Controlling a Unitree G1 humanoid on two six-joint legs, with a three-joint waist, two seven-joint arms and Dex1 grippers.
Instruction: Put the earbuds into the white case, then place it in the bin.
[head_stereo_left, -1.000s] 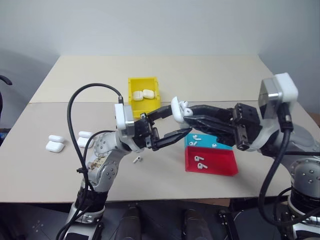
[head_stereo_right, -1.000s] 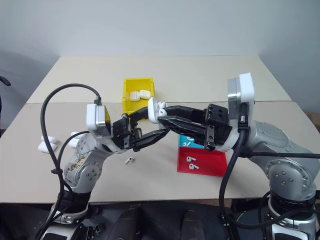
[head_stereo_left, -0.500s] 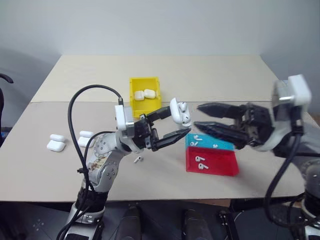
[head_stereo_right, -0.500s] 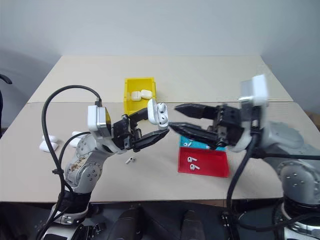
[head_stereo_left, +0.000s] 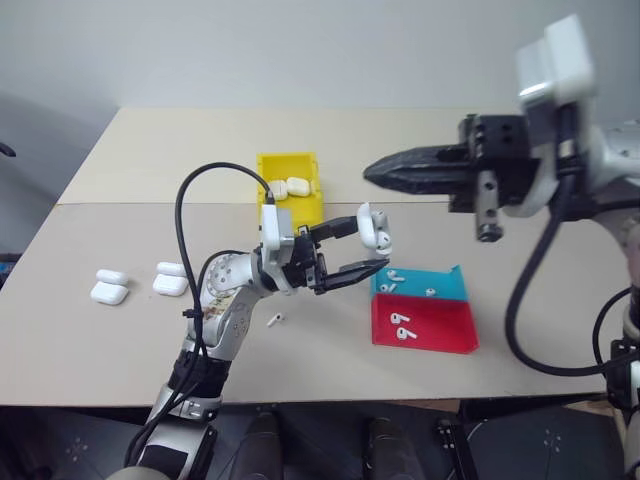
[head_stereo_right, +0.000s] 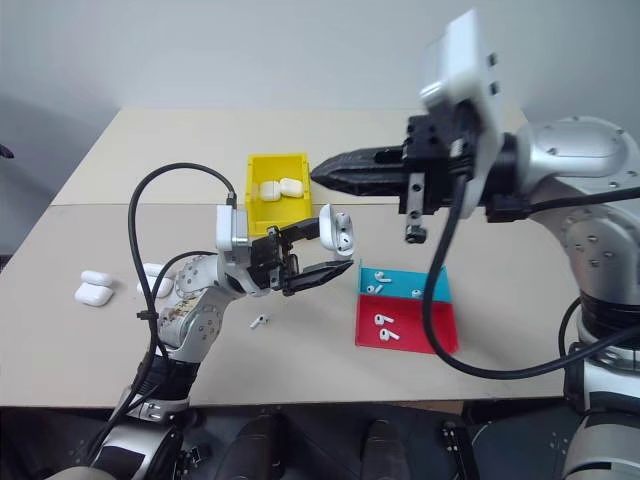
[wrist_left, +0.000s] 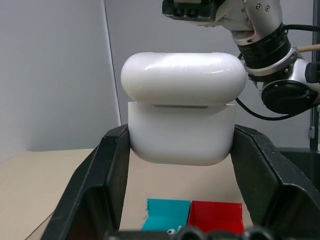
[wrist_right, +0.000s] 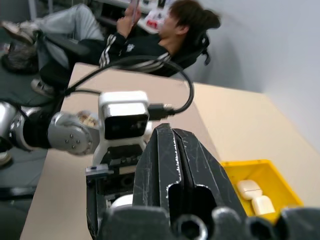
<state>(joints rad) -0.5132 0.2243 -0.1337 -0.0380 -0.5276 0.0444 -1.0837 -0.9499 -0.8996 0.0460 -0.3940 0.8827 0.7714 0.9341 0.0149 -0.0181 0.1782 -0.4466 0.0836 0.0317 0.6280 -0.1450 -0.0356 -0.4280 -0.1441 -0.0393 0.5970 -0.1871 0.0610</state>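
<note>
White case (wrist_left: 182, 117) — glossy, lid wide open — sits gripped in left jaws; right jaws closed, empty.

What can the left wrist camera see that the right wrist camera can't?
The left wrist view looks close up at the white case, lid open, clamped between the left end effector's fingers, with the teal tray and red tray below.

The right wrist view has the yellow bin holding two cases, a seated person behind the table, and the right end effector with fingers shut and empty.

Both see the tan table.
</note>
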